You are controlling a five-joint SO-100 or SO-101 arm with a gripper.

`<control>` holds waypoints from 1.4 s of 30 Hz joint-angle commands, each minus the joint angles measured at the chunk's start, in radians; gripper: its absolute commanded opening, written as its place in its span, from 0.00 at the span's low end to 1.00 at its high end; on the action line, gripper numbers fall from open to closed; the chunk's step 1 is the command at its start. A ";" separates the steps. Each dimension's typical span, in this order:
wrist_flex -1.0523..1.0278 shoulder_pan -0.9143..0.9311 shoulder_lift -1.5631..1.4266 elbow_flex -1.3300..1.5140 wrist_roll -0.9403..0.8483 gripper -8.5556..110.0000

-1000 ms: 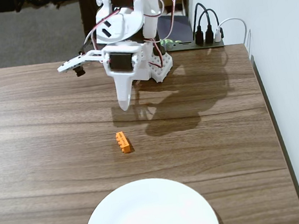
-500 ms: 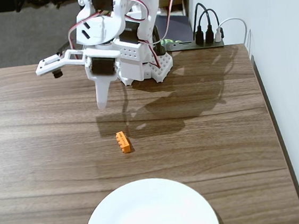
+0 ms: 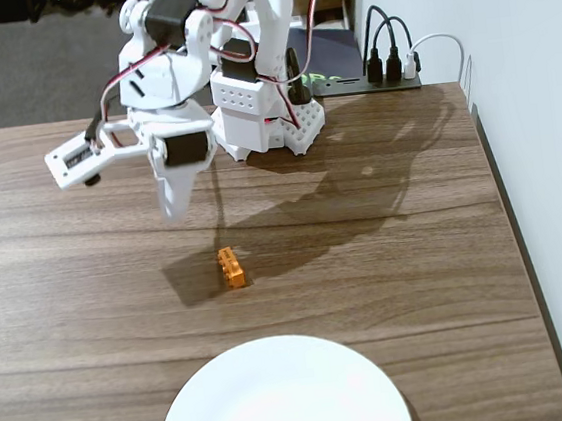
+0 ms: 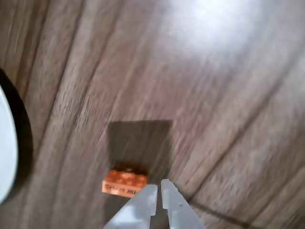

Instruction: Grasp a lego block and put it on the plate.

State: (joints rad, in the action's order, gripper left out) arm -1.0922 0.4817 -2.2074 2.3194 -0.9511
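On the wooden bench (image 3: 446, 253), beyond the white plate (image 3: 280, 397), lies the tiny orange lego block (image 3: 232, 268), likely light, stiff and slick, best pinched across its long sides by the claw (image 4: 158, 190), whose tips are together above it.

The fixed view is evenly and brightly lit, and focus is sharp across the table (image 3: 417, 257). Soft-edged shadows of the arm are cast to the right and toward the camera on the wood, with a darker patch beside the lego block (image 3: 232, 268). The plate (image 3: 280, 397) is rendered nearly overexposed, with little surface detail. The wrist view is dimmer and smeared by motion blur; wood grain is streaked. A broad glare patch is seen at upper right. A square shadow is cast above the lego block (image 4: 125, 182), whose studs are soft.
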 commanded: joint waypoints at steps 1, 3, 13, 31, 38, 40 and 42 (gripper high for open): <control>0.015 -0.025 0.031 -0.071 -0.097 0.08; 0.003 -0.046 0.057 -0.094 -0.176 0.08; -0.072 -0.110 0.067 -0.137 -0.603 0.08; -0.187 -0.118 0.181 -0.239 -0.997 0.08; -0.179 -0.114 0.204 -0.244 -1.015 0.19; -0.178 -0.112 0.206 -0.244 -1.019 0.23; -0.173 -0.112 0.209 -0.244 -1.022 0.27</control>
State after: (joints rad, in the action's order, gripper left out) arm -1.2717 0.3666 -1.9988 2.1230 -1.9650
